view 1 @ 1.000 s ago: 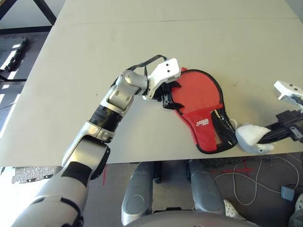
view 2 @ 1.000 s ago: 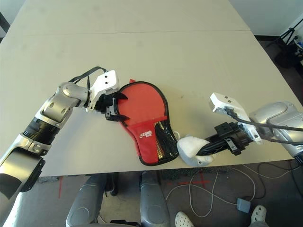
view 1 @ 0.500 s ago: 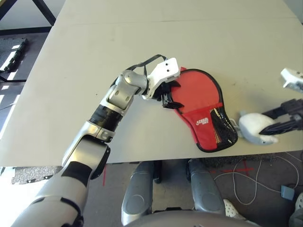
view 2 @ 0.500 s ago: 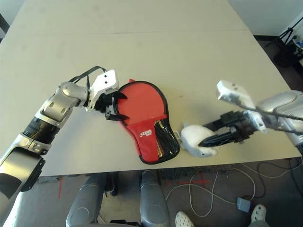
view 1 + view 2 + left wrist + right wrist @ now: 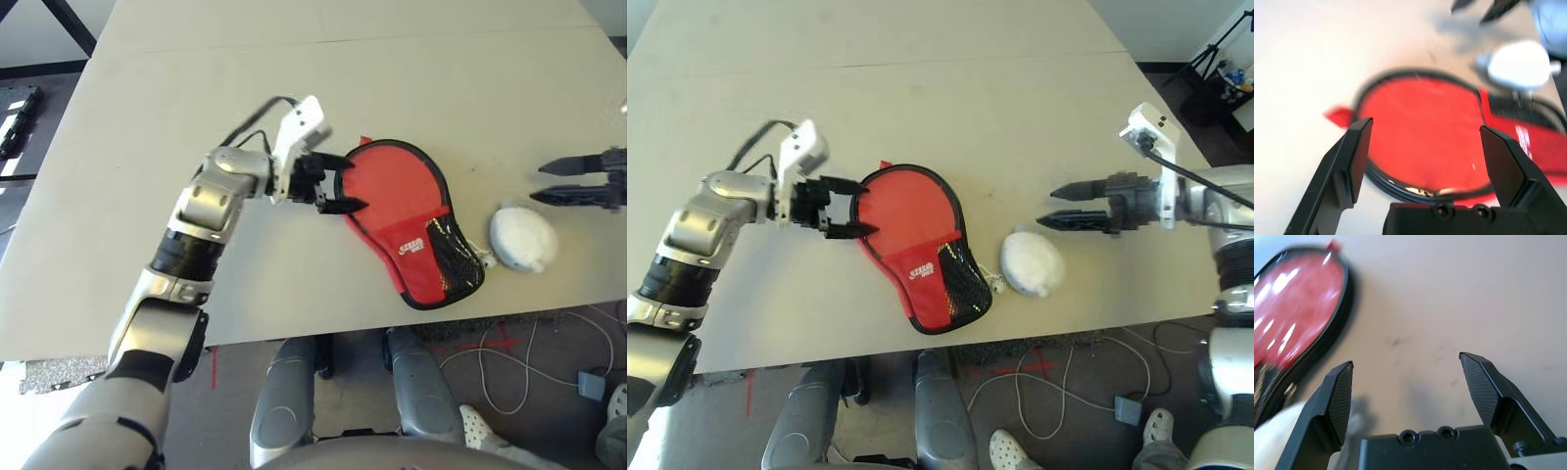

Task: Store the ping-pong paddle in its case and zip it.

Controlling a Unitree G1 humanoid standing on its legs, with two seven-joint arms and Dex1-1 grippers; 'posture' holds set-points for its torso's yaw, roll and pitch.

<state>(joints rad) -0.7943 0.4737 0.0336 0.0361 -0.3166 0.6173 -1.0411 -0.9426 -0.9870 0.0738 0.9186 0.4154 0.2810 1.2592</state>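
Have left tool (image 5: 865, 209) released, jaws spread, holding nothing. Reaching over the left edge of the case (image 5: 913, 220) with both fingertips; hovering, not touching it. Have right tool (image 5: 1045, 208) released too, jaws wide, empty, well to the right of the case and beyond the white plush toy (image 5: 1033, 262).

See case lying flat on worktop (image 5: 1038, 117), rounded end away from robot, narrow end near front edge, angled slightly right. Showing red front, black trim (image 5: 963, 209), white logo (image 5: 922, 270) on lower panel, black mesh pocket (image 5: 963, 282) beside it on the right. Sticking out at the far end: small red tab (image 5: 886, 164).

Can't tell whether holding the ping-pong paddle inside, nor how far zipped.

See toy resting on worktop just right of the mesh pocket, clear of both tools. Running between toy and case: thin light cord (image 5: 988, 272), with small white piece (image 5: 997, 284) near the case edge.

On floor below, see pale cables (image 5: 1022, 392), small grey-blue box (image 5: 1128, 410) and a person's white perforated shoes (image 5: 1007, 451).
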